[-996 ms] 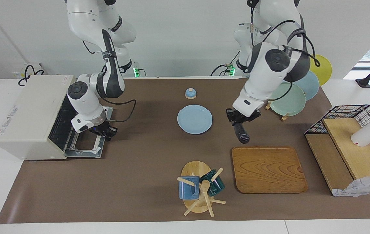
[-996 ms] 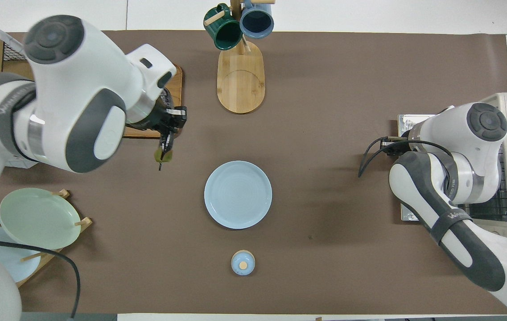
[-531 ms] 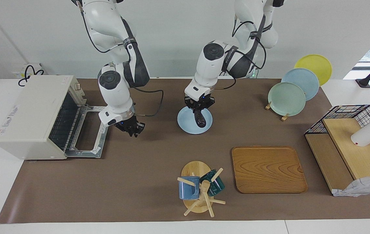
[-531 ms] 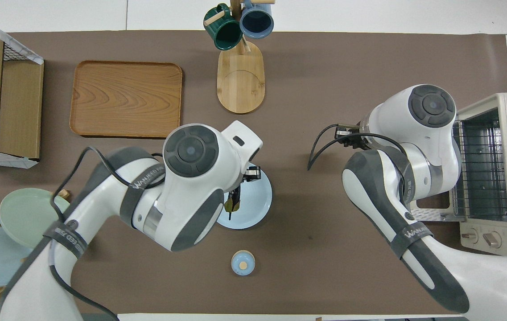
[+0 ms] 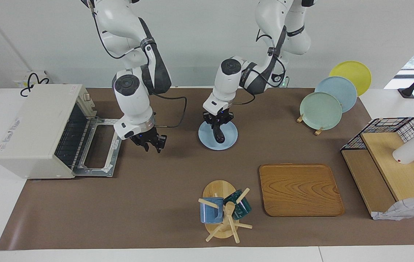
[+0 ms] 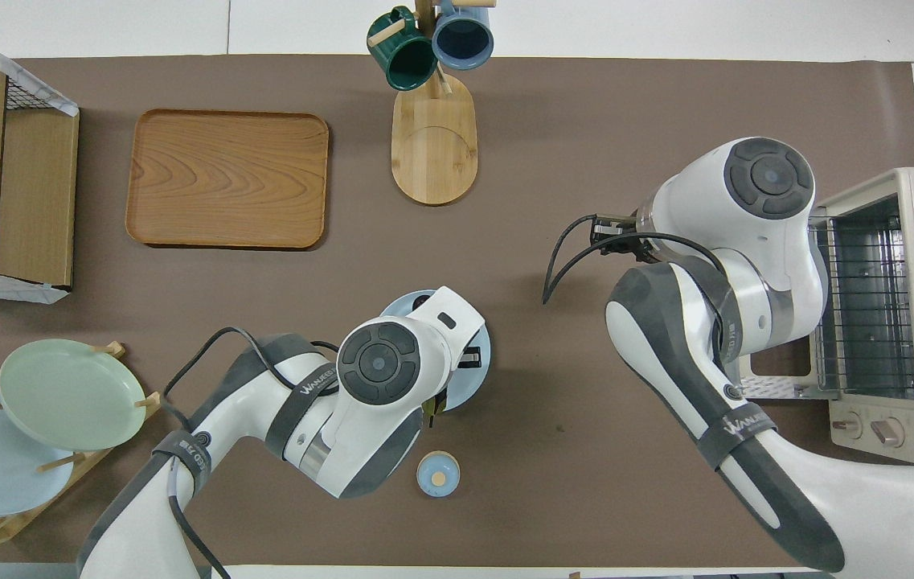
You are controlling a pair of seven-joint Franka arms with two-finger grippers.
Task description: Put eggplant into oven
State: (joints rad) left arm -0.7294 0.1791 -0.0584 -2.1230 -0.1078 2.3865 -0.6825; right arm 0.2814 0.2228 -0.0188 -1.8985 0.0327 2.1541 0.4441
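Note:
The dark purple eggplant (image 5: 219, 134) lies level in my left gripper (image 5: 217, 125), which is shut on its middle. It is at the light blue plate (image 5: 228, 140) in the middle of the table; whether it touches I cannot tell. In the overhead view the left wrist covers the grip, and only the greenish stem end and the dark blunt end of the eggplant (image 6: 432, 406) show. The off-white oven (image 5: 35, 127) stands at the right arm's end of the table, with its door (image 5: 99, 154) dropped flat and the wire rack bare. Beside that door my right gripper (image 5: 153, 145) hovers over the mat, fingers parted and holding nothing.
A wooden tray (image 5: 299, 189) and a mug rack (image 5: 223, 213) lie farther from the robots than the plate. A stand of plates (image 5: 321, 111) and a wire basket with wooden shelves (image 5: 389, 163) sit toward the left arm's end. A small blue lidded pot (image 6: 437, 473) stands nearer the robots.
My left gripper carried the eggplant from beside the wooden tray to the blue plate and lowered it. My right gripper left the oven door, moved toward the plate and opened.

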